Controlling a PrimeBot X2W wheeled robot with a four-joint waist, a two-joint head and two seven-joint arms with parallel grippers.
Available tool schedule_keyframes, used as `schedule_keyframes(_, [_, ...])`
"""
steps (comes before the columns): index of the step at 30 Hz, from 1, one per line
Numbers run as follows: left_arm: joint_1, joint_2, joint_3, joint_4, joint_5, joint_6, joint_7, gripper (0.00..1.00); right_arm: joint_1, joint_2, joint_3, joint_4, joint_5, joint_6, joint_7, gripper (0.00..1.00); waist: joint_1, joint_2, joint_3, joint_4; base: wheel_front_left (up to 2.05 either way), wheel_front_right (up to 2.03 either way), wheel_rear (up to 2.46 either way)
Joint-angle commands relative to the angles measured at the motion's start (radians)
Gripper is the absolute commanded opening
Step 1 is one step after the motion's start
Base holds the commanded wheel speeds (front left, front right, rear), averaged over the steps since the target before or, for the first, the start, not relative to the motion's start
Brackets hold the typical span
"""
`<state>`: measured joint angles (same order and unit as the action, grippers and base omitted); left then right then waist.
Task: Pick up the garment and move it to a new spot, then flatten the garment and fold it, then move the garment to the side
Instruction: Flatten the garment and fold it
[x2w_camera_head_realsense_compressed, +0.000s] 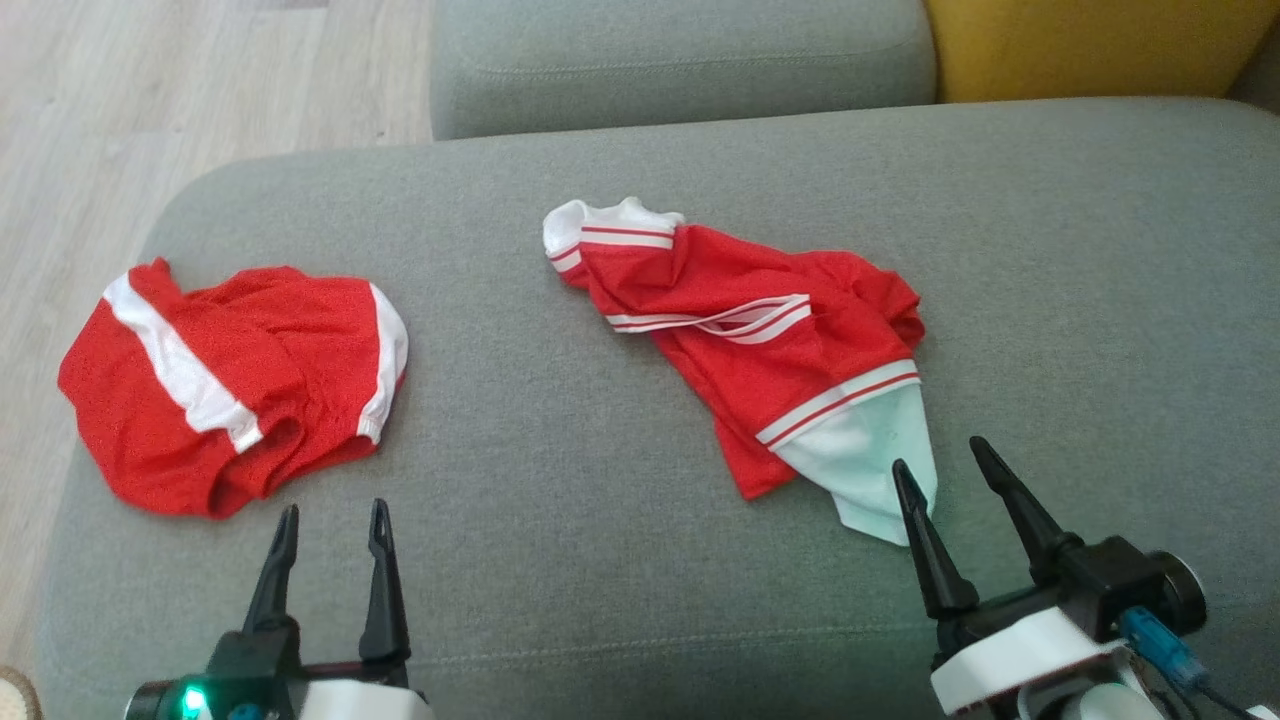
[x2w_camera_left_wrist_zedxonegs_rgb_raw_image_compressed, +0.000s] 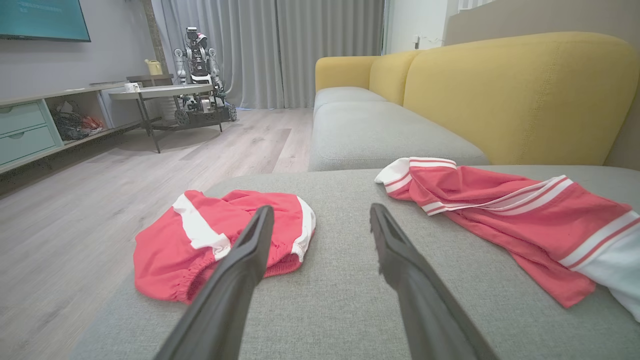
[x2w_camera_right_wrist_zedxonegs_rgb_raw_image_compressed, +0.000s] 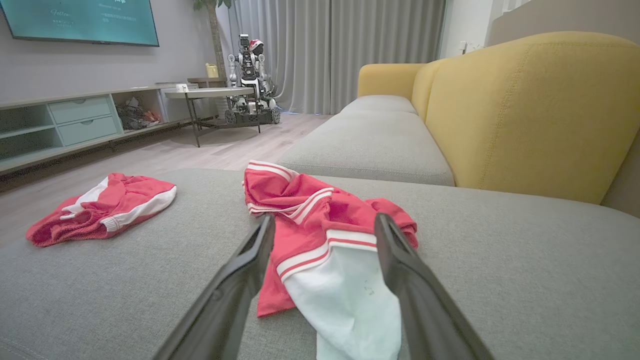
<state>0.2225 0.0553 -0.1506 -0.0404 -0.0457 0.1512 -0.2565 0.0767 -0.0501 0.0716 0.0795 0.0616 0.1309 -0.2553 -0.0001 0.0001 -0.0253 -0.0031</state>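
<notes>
– Right gripper (x2w_camera_head_realsense_compressed: 936, 455) stands wide and empty, a fingertip on either side of the near end of the red shirt (x2w_camera_head_realsense_compressed: 760, 320); left gripper (x2w_camera_head_realsense_compressed: 335, 506) is just as wide, nothing in it, hovering just near of the red shorts (x2w_camera_head_realsense_compressed: 235, 390).

– Which piece is the job?

– The shirt, I would judge, since the right fingers frame it. It lies crumpled on the grey sofa seat (x2w_camera_head_realsense_compressed: 600, 540), right of middle; a white-trimmed end points far and left, and a pale panel (x2w_camera_head_realsense_compressed: 860, 470) lies near and right. The shorts are well apart, by the seat's left edge.

– How will it handle?

– Light, thin and limp, a sports mesh by the look of it; no stiffness to push against, so it will droop and drag from a single pinch; likely a little slick, so take a good bite of cloth.

– Where to take hold?

– The striped hem band (x2w_camera_head_realsense_compressed: 835, 400) just beyond the pale panel, where the cloth looks doubled. Whether that panel is sewn to the shirt or is a loose layer under it, I cannot tell from here; if loose, it may stay behind.

– And for flattening?

– Both grippers, one at each end, drawing apart.
</notes>
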Motion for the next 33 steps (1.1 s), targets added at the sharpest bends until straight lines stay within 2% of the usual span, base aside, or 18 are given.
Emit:
schedule_keyframes(1, [-0.027,-0.005,0.025,-0.028,0.005,0.01,-0.005,1.0,-0.027,0.0,0.021,-0.032,0.007,0.0,-0.006,1.0,0.0001,-0.0001,-0.005,-0.003,0.0,0.0,0.0])
schedule_keyframes(13, [-0.021,-0.005,0.013,-0.016,-0.008,0.026,-0.005,1.0,-0.022,0.0,0.019,-0.033,0.011,0.0,-0.006,1.0,0.0001,-0.0001,-0.015,-0.009,0.0,0.0,0.0])
schedule_keyframes(33, [-0.043,-0.005,0.006,-0.008,-0.011,0.02,-0.005,1.0,-0.022,0.0,-0.023,-0.052,-0.008,0.0,-0.006,1.0,0.0001,-0.0001,0.012,-0.023,0.0,0.0,0.0])
